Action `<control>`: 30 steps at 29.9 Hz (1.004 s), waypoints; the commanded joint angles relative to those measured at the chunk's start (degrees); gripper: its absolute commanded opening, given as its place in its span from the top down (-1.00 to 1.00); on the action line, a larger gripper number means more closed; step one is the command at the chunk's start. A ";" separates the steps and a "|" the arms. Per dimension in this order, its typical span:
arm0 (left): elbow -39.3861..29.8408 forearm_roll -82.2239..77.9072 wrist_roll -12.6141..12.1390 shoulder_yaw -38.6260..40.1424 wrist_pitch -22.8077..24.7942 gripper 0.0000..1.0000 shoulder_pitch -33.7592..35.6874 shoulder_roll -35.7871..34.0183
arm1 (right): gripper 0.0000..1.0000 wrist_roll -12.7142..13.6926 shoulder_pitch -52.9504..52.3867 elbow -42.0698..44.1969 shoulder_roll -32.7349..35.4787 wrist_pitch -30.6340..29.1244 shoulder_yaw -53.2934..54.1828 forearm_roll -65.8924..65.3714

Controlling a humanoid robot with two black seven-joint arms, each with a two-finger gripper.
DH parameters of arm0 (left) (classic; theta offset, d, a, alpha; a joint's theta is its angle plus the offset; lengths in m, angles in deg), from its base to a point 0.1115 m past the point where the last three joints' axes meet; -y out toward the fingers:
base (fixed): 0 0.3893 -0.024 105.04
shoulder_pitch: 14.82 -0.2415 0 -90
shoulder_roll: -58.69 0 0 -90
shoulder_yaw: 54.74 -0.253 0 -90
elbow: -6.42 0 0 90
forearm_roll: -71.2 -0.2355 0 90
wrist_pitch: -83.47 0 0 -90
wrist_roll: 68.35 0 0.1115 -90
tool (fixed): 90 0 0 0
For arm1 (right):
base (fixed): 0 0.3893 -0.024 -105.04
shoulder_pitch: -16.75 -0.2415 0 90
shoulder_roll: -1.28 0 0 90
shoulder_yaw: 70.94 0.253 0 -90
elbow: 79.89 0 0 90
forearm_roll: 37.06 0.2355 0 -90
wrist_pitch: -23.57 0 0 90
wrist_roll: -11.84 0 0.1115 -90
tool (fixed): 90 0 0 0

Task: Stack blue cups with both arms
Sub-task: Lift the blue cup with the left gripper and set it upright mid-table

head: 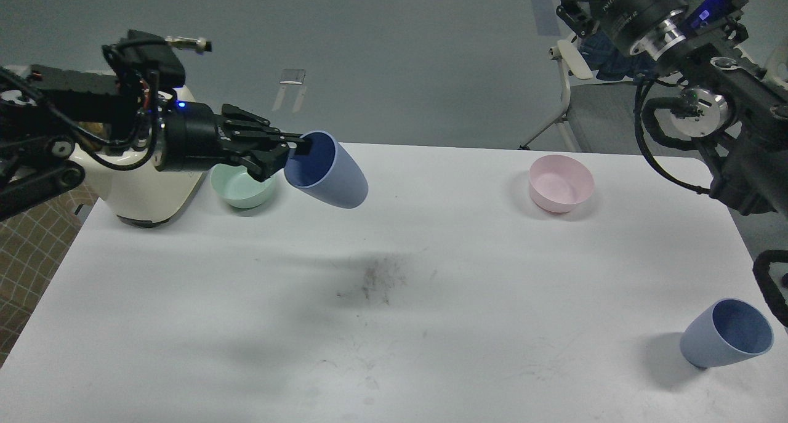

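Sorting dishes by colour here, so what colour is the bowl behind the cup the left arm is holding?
Mint green: the bowl shows best in the head view, behind the held blue cup.

The left gripper (294, 147) holds one blue cup (329, 170) by its rim, a finger inside the mouth – the cup is lifted clear of the white table (394, 324) and tipped on its side, base pointing toward 4 o'clock. Just behind the gripper, at its 7 o'clock, sits a mint-green bowl (243, 189). A pale pink bowl (561, 183) rests at 2 o'clock from the table's centre. The second blue cup (726, 334) stands at 4 o'clock – near the right edge. The right arm (695, 84) hangs above the right side; its fingertips are out of frame.
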 commanded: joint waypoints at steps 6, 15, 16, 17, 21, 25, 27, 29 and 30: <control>5.28 -3.90 0.01 -0.55 6.13 1.00 1.59 17.14 | -1.00 -0.01 -3.81 0.15 -0.49 0.14 -2.57 0.17; 10.47 -12.78 0.01 -1.33 10.23 1.00 3.35 28.05 | -1.00 -0.01 -2.67 -0.02 -0.14 0.14 -2.66 0.61; 11.34 -13.48 0.01 -2.38 10.23 1.00 3.61 28.92 | -1.00 -0.01 -2.59 -0.02 -0.05 0.14 -2.66 0.61; 11.88 -13.83 0.01 -3.09 10.23 1.00 3.96 29.19 | -1.00 -0.01 -2.58 -0.02 -0.05 0.14 -2.66 0.61; 13.72 -14.36 0.01 -7.65 10.23 1.00 6.34 31.47 | -1.00 -0.01 -2.50 -0.02 -0.14 0.14 -2.66 0.78; 15.39 -14.19 0.01 -10.21 10.23 1.00 6.69 32.97 | -1.00 -0.01 -2.50 -0.02 -0.14 0.14 -2.66 0.78; 16.27 -14.19 0.01 -10.39 10.23 1.00 6.26 34.02 | -1.00 -0.01 -2.23 -0.02 -0.14 0.14 -2.66 0.78; 17.06 -14.19 0.01 -10.39 10.23 1.00 6.08 34.64 | -1.00 -0.01 -1.88 -0.02 -0.14 0.14 -2.66 0.78; 17.33 -14.19 0.01 -10.39 10.23 1.00 5.99 34.91 | -1.00 -0.01 -1.71 -0.02 -0.14 0.14 -2.66 0.78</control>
